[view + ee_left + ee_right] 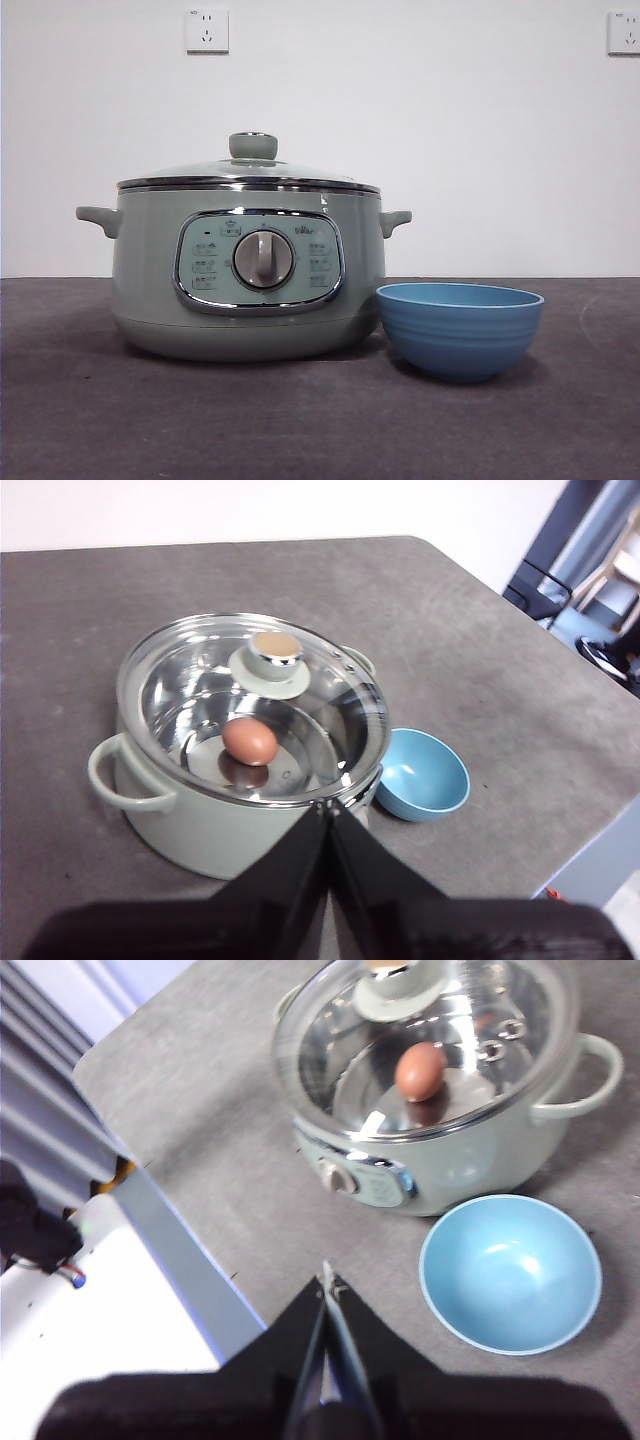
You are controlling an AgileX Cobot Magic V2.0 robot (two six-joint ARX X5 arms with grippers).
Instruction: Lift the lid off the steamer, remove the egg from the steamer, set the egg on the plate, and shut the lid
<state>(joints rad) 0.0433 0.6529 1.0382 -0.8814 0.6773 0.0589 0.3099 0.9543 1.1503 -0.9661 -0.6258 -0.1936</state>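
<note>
Left gripper point(328, 810) clenched, empty, raised just short of steamer point(200, 830) rim. Lid point(255, 710) seated; knob point(274, 650) beyond jaw tips, frame centre. Egg point(249, 741) inside. Right gripper point(326, 1285) clenched, empty, farther back; plate point(510, 1272) lower right. Left looks nearer to knob.

Even, soft light fills the front view, and the steamer point(248, 270) stands sharp, dropping only a faint shadow on the table point(300, 420) right beneath it. The plate point(459, 328) beside the steamer casts a small dark patch under its base. From the left wrist, white glare streaks the lid point(255, 705) around the egg point(249, 741). The left tool point(328, 810) is a black, blurred mass. The right wrist picture looks softer, with the steamer's rim slightly smeared.
</note>
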